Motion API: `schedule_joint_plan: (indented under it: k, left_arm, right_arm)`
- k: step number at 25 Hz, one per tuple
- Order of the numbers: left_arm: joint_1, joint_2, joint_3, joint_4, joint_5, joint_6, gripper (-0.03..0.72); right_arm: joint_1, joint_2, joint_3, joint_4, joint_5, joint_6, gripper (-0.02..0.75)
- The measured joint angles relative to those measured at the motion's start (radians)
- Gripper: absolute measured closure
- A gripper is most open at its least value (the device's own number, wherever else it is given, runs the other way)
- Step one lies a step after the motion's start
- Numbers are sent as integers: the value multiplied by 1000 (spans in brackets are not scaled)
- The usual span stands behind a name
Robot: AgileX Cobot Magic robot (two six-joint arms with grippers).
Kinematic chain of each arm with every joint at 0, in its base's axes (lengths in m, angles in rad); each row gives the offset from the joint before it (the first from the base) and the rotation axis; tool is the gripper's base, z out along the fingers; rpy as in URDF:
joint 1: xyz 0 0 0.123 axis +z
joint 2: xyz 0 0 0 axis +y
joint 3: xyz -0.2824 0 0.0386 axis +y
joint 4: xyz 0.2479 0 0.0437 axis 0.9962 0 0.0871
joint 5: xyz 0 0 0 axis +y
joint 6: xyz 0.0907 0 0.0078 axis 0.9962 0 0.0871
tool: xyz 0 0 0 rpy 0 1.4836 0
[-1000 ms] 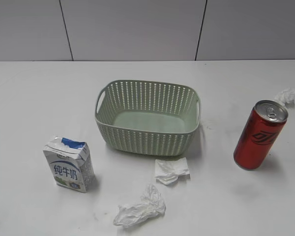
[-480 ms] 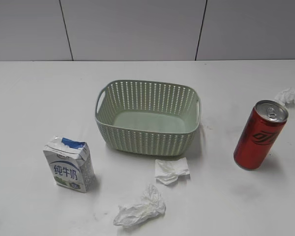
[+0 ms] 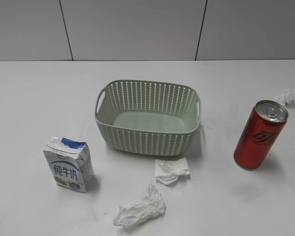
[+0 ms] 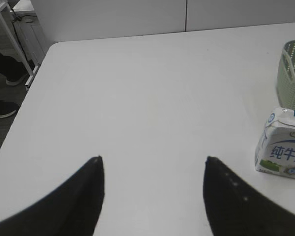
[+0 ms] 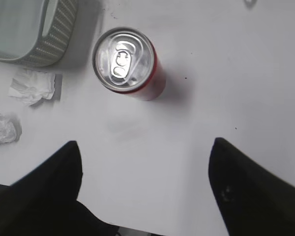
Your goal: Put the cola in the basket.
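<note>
The cola (image 3: 259,135), a tall slim red can with a silver top, stands upright on the white table at the right; the right wrist view shows its top (image 5: 123,59) from above. The pale green basket (image 3: 146,117) stands empty at the table's middle, left of the can; one corner shows in the right wrist view (image 5: 34,30) and an edge in the left wrist view (image 4: 291,73). My right gripper (image 5: 145,145) is open and empty, above the table nearer than the can. My left gripper (image 4: 153,160) is open and empty over bare table. Neither gripper shows in the exterior view.
A white-and-blue milk carton (image 3: 69,163) stands at the front left, also in the left wrist view (image 4: 281,143). Crumpled tissues lie in front of the basket (image 3: 171,170), at the front (image 3: 140,208) and behind the can (image 3: 285,96). The table's left edge (image 4: 19,123) shows.
</note>
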State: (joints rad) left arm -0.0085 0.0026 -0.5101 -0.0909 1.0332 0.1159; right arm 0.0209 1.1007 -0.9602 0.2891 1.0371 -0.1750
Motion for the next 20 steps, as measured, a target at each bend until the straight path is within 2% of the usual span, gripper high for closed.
schedule_joint_plan:
  k: [4,10,20]
  left_arm:
    - [0,0,0,0,0,0,202]
    - [0,0,0,0,0,0,202]
    - [0,0,0,0,0,0,202]
  right_arm:
    - [89,75,-16,-17,-44,10,133]
    - [224,182,-21,-115,-113,117,133]
    - [243,339,-50,-163,-181,208,133]
